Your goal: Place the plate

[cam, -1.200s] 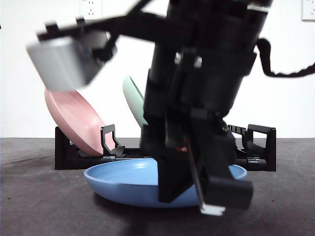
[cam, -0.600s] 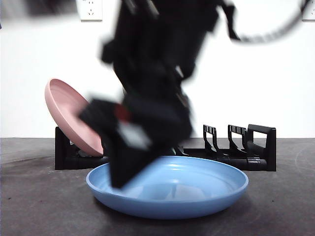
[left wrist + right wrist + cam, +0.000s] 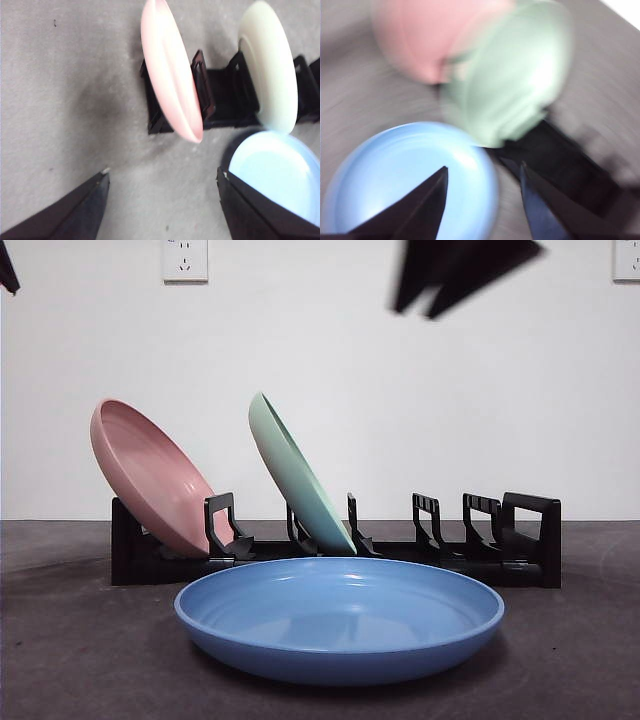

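Blue plate (image 3: 340,615) is seen lying flat on the table (image 3: 80,640), upright as a dish, just in front of the black rack (image 3: 520,540) and near its middle. Nothing is touching it.

Two plates are already stood in the rack: pink plate (image 3: 150,475) in the leftmost slot, green plate (image 3: 295,475) in the next slot but one to the right. Both are tilted, tops leaning left. Three or so slots to the right of the green plate are seen unfilled.

Right gripper (image 3: 482,200) is held above the blue plate and the rack; its jaws are spread apart and nothing is held between them. The wrist picture is blurred. A dark shape at the top of the front view is taken to be this arm. Left gripper (image 3: 162,200) is held over the table left of the rack, jaws wide apart, nothing gripped.

Judgement: the blue plate is not yet placed. For a clean pick, the near or right rim should be pinched, one jaw under the lip and one inside. The plate should then be tipped on edge to match the lean of the others and lowered into the slot right of the green plate, with contact against that plate avoided.
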Controlling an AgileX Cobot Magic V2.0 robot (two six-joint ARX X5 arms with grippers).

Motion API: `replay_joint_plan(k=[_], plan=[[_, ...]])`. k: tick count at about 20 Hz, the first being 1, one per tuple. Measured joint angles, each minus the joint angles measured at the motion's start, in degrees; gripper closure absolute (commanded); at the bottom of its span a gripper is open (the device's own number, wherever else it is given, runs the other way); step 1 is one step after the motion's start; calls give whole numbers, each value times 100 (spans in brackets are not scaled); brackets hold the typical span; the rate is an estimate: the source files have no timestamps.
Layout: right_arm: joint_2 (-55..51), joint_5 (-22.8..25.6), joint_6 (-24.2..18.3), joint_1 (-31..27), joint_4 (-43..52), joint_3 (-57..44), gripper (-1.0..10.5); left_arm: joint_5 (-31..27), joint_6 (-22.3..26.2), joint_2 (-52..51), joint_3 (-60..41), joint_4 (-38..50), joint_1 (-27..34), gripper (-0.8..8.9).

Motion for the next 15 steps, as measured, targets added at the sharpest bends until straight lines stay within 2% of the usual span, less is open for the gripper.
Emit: replay_joint_plan(k=[2,4,6,9,12,15], plan=[[-28,-490,127,-973,-11,0,723,2,-205,173,4,299,-74,449],[-26,-656,184,-1666,-160,0,723,-2,-385,538,118,481,-229,446],[-28,-704,214,-2090,-291,0,723,-170,-442,1095,538,426,-472,446],[-28,-940,227,-2308,-402,0,723,-859,-326,1991,1495,131,-813,446],[-26,-960,227,-2330,-402,0,723,-1552,-136,2944,2562,-304,-1093,446],[-26,-960,227,-2339,-402,0,723,-1915,-74,3759,3289,-761,-1167,446]])
